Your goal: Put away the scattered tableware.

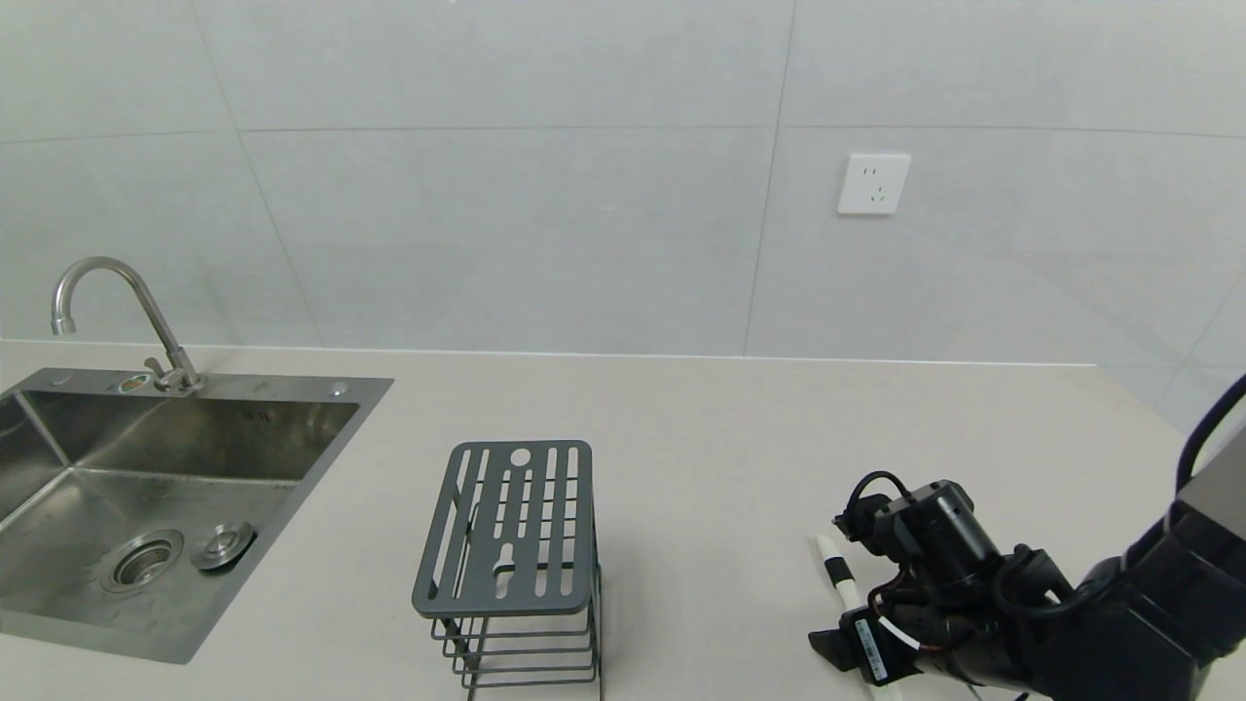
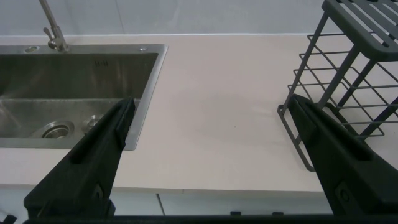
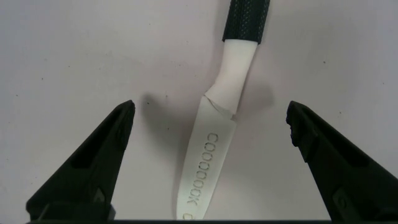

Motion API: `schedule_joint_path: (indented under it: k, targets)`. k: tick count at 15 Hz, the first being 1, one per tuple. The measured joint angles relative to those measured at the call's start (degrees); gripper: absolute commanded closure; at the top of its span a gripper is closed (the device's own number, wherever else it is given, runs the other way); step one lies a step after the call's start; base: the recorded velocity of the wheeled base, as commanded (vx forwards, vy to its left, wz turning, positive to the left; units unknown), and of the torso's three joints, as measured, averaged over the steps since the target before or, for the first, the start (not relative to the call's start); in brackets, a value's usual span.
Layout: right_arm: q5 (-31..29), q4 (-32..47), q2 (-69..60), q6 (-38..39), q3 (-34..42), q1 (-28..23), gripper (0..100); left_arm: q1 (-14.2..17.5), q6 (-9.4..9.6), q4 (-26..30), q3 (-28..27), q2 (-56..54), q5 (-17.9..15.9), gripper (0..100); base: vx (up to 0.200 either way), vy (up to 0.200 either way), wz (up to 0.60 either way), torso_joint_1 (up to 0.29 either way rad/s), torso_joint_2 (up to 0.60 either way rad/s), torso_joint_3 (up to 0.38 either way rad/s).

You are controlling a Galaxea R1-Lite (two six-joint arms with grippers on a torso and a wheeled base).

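A white knife (image 3: 214,146) with a black textured grip lies flat on the pale counter. In the head view the knife (image 1: 837,574) is at the front right, partly hidden under my right arm. My right gripper (image 3: 210,112) hangs open just above it, one finger on each side of the blade, touching nothing. That right gripper (image 1: 871,633) sits low over the counter. My left gripper (image 2: 211,106) is open and holds nothing, above the counter between the sink (image 2: 74,68) and the dark slotted rack (image 2: 348,81).
The dark metal rack (image 1: 506,531) stands at the counter's front middle. A steel sink (image 1: 282,389) with a curved faucet (image 1: 117,302) takes up the left. A wall outlet (image 1: 873,183) is on the tiled wall behind. Bare counter lies between the rack and the knife.
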Motion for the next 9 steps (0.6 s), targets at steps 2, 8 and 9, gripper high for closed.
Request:
schedule_joint_path:
  k: [2,8,9]
  targets:
    - [-1.05,-0.09,0.27,0.0,0.2,0.43,0,0.0,0.0,0.0,0.0,0.0,0.0,0,0.0,0.0,0.0,0.0,0.0,0.0]
    - [-0.79,-0.85,1.82,0.39,0.61,0.69,100,0.0,0.0,0.0,0.0,0.0,0.02,0,0.0,0.0,0.0,0.0,0.0,0.0]
    - [-0.72,-0.94,2.1,0.55,0.77,0.65,100,0.0,0.0,0.0,0.0,0.0,0.0,0,0.0,0.0,0.0,0.0,0.0,0.0]
